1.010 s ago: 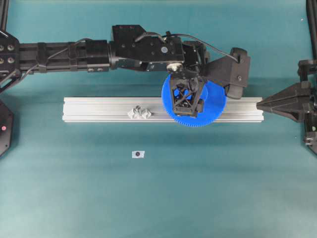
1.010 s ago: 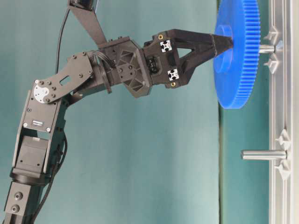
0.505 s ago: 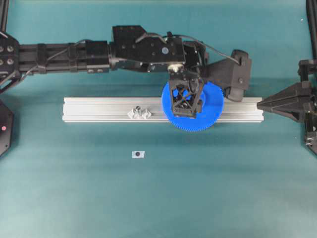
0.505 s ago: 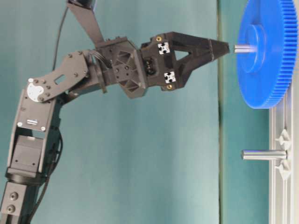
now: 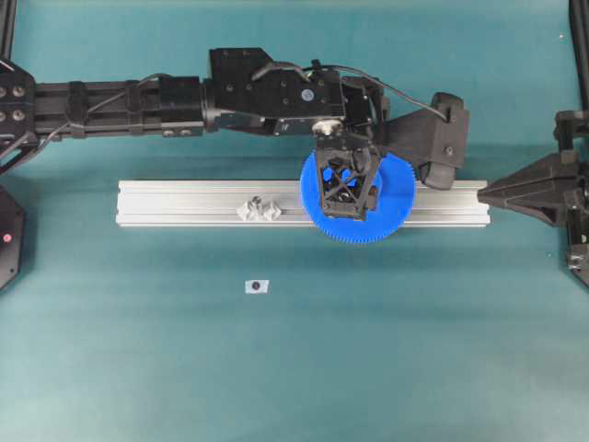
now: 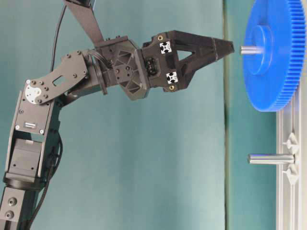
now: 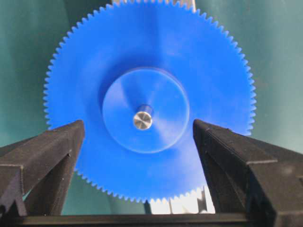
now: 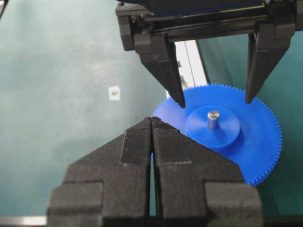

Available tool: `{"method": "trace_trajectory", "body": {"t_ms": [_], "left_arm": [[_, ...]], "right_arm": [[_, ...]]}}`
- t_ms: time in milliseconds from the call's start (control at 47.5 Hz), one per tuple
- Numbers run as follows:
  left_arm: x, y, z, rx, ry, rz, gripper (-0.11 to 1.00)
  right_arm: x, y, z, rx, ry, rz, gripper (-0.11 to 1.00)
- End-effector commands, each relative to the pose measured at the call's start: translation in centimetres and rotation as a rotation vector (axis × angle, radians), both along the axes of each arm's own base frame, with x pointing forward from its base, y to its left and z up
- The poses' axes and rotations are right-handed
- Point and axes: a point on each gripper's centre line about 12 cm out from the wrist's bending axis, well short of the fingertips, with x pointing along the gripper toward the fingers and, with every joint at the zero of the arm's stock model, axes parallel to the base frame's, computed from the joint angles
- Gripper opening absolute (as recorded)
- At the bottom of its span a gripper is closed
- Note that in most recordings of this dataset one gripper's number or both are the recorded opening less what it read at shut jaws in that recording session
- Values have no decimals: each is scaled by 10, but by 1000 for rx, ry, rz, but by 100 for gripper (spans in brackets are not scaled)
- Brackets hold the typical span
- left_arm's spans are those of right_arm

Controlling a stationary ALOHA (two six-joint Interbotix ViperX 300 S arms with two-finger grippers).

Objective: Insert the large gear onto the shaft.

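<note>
The large gear (image 5: 396, 198), a bright-blue toothed disc, sits on the shaft (image 7: 142, 118). The shaft's silvery tip pokes through the gear's raised hub (image 8: 213, 118). My left gripper (image 7: 138, 125) hangs open just above the gear, its fingers (image 8: 173, 80) wide on either side of the hub and touching nothing. In the table-level view a gap shows between the left gripper (image 6: 229, 48) and the shaft end (image 6: 248, 49). My right gripper (image 8: 152, 119) is shut and empty, pointing at the rail's right end (image 5: 483, 193).
The gear rests over an aluminium rail (image 5: 184, 203) lying across the table. A second bare peg with clear diamond pieces (image 5: 259, 209) stands further left on the rail (image 6: 271, 158). A small white tag (image 5: 257, 286) lies on the green mat in front.
The gear has slid down the shaft away from the left fingertips to sit near the rail. The left gripper has drawn back slightly. The right arm has not moved.
</note>
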Motion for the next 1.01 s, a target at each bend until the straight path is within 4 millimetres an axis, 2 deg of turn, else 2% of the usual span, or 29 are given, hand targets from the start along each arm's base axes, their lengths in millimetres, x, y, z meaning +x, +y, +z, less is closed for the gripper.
{"method": "trace_trajectory", "body": {"t_ms": [0, 989], "left_arm": [[-4, -2, 48, 12, -101, 4, 90], [-27, -17, 119, -14, -244, 47, 90]], "right_arm": [[2, 0, 5, 10, -16, -5, 0], [2, 0, 5, 10, -17, -5, 0]]}}
